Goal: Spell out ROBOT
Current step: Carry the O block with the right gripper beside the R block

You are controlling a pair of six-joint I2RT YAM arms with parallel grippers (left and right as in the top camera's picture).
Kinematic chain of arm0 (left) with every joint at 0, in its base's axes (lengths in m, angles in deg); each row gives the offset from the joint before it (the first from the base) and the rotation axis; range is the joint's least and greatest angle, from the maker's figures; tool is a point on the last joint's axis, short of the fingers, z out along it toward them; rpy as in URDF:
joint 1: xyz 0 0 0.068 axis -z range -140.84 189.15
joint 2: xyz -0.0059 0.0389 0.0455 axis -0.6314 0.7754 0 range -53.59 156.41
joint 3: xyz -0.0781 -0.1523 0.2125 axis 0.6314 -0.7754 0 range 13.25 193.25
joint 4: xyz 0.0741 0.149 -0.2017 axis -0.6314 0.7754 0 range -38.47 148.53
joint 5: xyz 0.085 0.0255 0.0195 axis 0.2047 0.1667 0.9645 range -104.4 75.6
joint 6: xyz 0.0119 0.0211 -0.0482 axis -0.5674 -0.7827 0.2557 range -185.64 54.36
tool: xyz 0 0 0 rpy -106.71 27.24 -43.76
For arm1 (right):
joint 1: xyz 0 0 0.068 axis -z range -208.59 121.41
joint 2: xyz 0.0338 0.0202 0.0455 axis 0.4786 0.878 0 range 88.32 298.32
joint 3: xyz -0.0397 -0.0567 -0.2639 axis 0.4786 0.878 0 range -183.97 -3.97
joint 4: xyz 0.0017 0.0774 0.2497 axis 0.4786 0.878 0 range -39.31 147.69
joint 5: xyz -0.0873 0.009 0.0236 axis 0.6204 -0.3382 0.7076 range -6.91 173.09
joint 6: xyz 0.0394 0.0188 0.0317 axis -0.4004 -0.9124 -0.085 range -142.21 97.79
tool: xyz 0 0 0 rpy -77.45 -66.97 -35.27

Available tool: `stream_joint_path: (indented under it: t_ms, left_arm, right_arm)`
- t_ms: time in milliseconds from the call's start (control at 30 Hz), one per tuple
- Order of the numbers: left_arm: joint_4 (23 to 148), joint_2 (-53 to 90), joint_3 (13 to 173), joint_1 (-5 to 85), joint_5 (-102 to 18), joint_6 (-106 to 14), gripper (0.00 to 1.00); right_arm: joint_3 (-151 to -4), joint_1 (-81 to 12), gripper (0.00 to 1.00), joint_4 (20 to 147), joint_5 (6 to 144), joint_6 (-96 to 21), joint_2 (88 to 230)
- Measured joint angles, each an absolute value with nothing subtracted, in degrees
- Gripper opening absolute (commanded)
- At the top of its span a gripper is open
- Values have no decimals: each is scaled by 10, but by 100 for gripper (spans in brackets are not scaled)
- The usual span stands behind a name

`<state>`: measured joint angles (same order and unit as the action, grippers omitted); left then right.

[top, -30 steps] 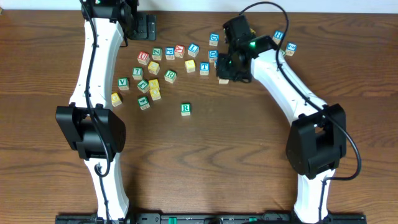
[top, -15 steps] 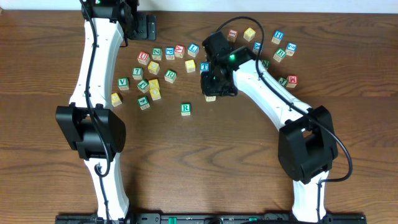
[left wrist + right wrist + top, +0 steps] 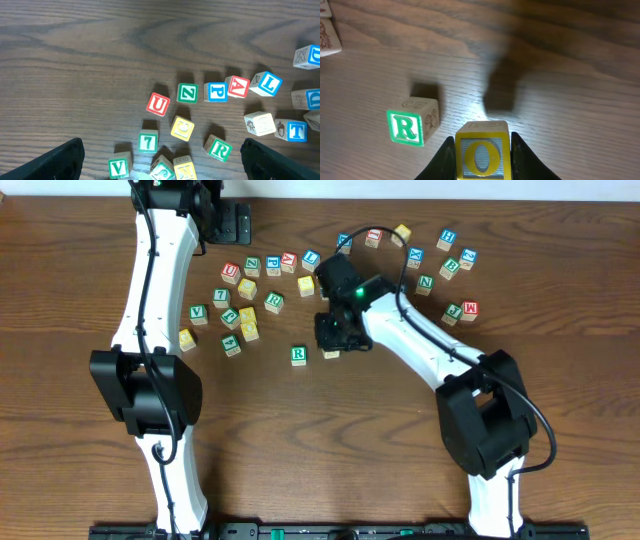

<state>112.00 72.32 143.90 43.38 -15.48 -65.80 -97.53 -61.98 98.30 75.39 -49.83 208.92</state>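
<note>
Two dark right fingers (image 3: 445,156) pinched a small yellow-bordered wooden cube lettered O (image 3: 482,156). They held it just right of the small green-bordered wooden R cube (image 3: 406,127), apart from it, over the brown wooden counter (image 3: 570,100). Farther back, the blue-bordered wooden T cube (image 3: 296,131) sat among the scattered cluster, above which the left fingers (image 3: 60,159) hung spread wide, gripping nothing.

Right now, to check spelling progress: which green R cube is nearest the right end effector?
The lone green R, standing beside the yellow O held in the right end effector; the other green R sits in the cluster.
</note>
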Motion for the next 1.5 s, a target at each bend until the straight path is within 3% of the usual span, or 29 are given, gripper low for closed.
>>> stream_joint_path:
  t_ms: [1500]
  left_arm:
    - [1120,723,1439,434,-155,-658,98]
  right_arm:
    - [-961,-650,23,945,805,-528,2108]
